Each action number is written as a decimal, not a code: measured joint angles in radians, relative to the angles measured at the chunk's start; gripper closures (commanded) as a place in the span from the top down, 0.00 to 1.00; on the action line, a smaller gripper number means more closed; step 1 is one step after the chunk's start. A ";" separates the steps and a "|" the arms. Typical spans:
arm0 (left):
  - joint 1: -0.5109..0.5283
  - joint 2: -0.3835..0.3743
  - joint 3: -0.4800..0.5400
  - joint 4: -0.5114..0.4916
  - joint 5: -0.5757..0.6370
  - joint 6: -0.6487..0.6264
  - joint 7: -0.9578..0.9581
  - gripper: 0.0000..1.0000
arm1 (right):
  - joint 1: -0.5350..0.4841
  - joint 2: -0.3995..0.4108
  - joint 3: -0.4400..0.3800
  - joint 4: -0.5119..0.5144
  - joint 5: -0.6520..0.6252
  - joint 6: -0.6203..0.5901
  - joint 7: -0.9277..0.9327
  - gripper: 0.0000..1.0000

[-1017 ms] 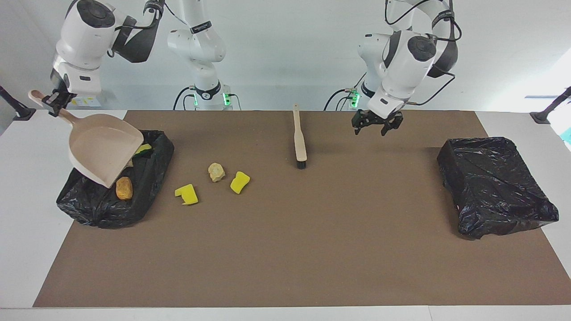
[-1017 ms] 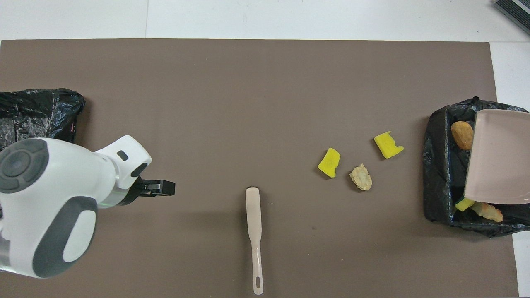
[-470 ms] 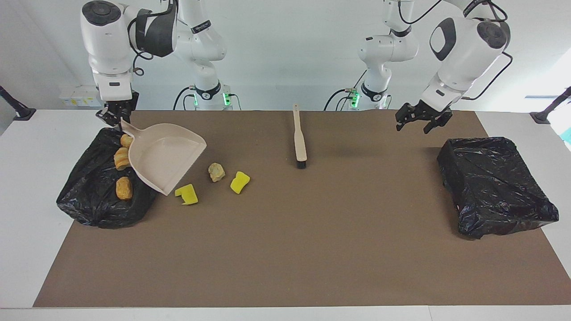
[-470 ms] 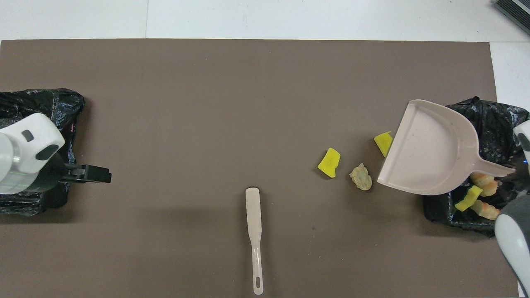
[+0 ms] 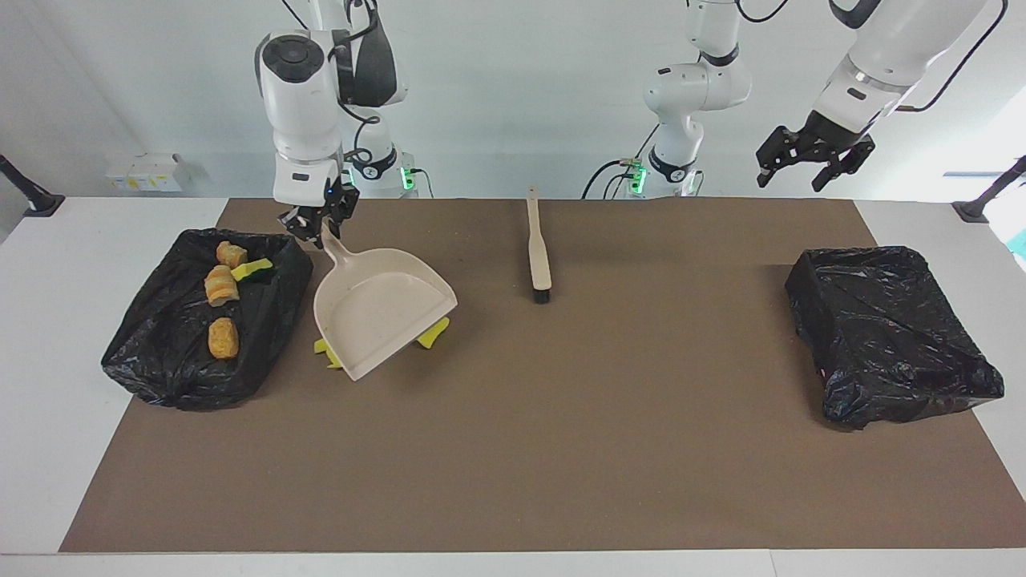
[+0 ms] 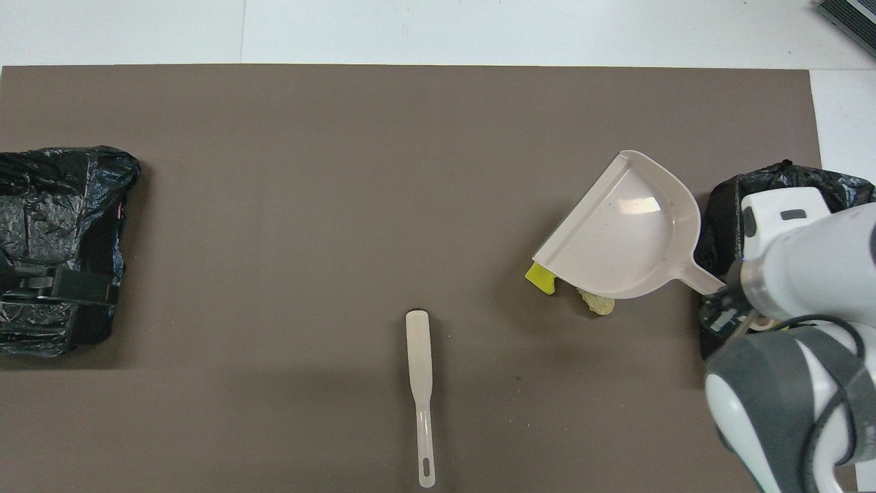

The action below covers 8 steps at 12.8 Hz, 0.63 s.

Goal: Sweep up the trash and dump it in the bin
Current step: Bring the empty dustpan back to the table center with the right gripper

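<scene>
Right gripper (image 5: pixel 321 223): clamped tight on the handle of the beige dustpan (image 5: pixel 383 319), up at the pan's 11 o'clock in the facing view; the right arm came down over the mat close to the bin at its own end.
Dustpan: held tilted, mouth toward 5 o'clock in the facing view, hanging over the loose scraps; whether its lip touched the mat I couldn't tell.
Left gripper (image 5: pixel 808 152): fingers spread wide, holding nothing, raised high above the other bin, at about 11 o'clock from it in the facing view; that arm had moved up and aside.
Trash in the bin: three tan bread-like lumps (image 5: pixel 224 337) and a yellow sponge (image 5: pixel 255 268) lay inside the black-lined bin (image 5: pixel 164 375) at the right arm's end.
Trash on the mat: yellow sponge pieces (image 6: pixel 540 277) peeked out from under the pan's edge, and a tan lump (image 6: pixel 597 302) showed beside them in the overhead view; the pan hid most of them.
Brush (image 5: pixel 537 251): flat on the brown mat (image 5: pixel 513 449) around the middle, handle toward the robots, bristles pointing away, apart from both grippers.
Second bin (image 5: pixel 890 332): black-lined, at the left arm's end; I saw no scraps in it.
</scene>
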<state>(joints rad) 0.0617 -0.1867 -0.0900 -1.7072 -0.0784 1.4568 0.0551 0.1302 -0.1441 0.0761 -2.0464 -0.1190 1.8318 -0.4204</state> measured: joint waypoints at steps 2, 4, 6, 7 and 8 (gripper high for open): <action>0.000 0.040 -0.001 0.055 0.005 -0.022 0.000 1.00 | 0.061 0.069 0.001 0.065 0.065 0.000 0.188 0.00; 0.000 0.064 -0.004 0.068 0.005 -0.023 0.000 1.00 | 0.130 0.144 0.002 0.140 0.106 0.006 0.408 0.00; 0.000 0.068 -0.007 0.067 0.006 -0.028 0.000 1.00 | 0.220 0.222 0.003 0.218 0.111 0.023 0.623 0.00; 0.000 0.068 -0.006 0.067 0.006 -0.028 0.000 1.00 | 0.248 0.255 0.004 0.244 0.111 0.040 0.698 0.00; 0.000 0.068 -0.006 0.067 0.006 -0.028 0.000 1.00 | 0.269 0.286 0.004 0.264 0.111 0.064 0.759 0.00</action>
<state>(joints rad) 0.0616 -0.1190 -0.0963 -1.6403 -0.0723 1.4293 0.0551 0.3993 0.1420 0.0797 -1.7827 -0.0076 1.8960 0.3383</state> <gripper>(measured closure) 0.000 0.683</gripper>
